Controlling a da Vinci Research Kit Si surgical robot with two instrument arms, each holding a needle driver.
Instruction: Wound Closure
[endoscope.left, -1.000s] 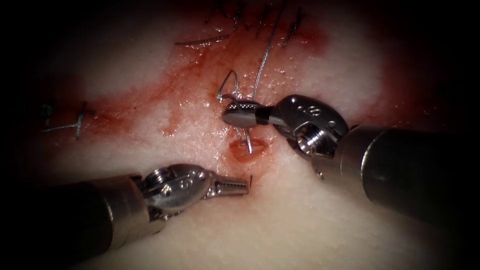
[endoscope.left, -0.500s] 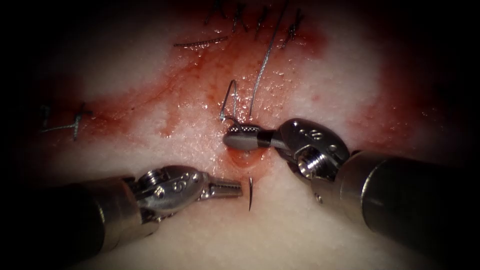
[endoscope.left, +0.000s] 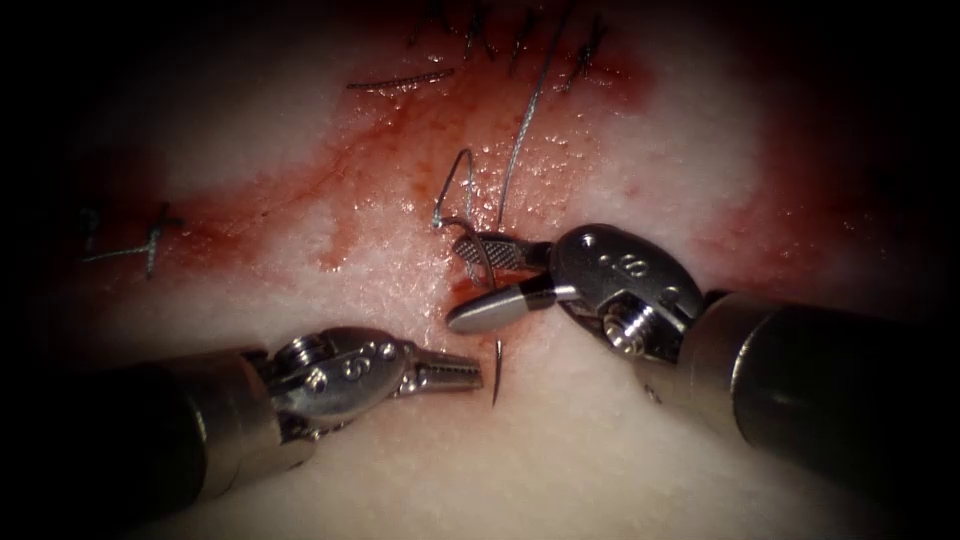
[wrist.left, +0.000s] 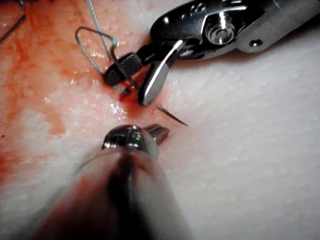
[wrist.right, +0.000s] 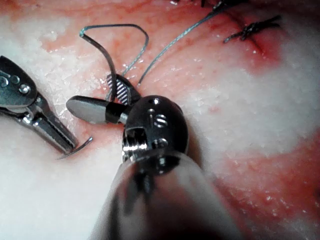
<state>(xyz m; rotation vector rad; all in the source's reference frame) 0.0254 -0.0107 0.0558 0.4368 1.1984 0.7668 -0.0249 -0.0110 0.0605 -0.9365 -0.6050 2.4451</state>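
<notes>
The curved needle sits in the tissue (endoscope.left: 600, 430). Its point (endoscope.left: 496, 372) sticks out in front of a small red opening (endoscope.left: 470, 293). Its tail end rises behind that opening, between the jaws of my right tool (endoscope.left: 455, 280), which stand wide open and hold nothing. My left tool (endoscope.left: 478, 375) lies just left of the point, jaws barely parted and holding nothing. The thread (endoscope.left: 520, 130) loops from the needle's tail and runs up to the far stitches. The left wrist view shows the point (wrist.left: 172, 116) beyond my left tool (wrist.left: 160, 132). In the right wrist view the point (wrist.right: 75, 148) lies at the left tool's tip.
Several dark finished stitches (endoscope.left: 520, 40) cross the far end of the cut. Another stitch (endoscope.left: 150, 245) lies at the left. Red fluid (endoscope.left: 400, 150) stains the tissue around the thread loop (endoscope.left: 455, 185). Both shafts come in from the left and right sides.
My right tool was shut on the needle's tail end, pushed it down, then opened and let go. The point came farther out of the tissue. My left tool backed slightly left.
</notes>
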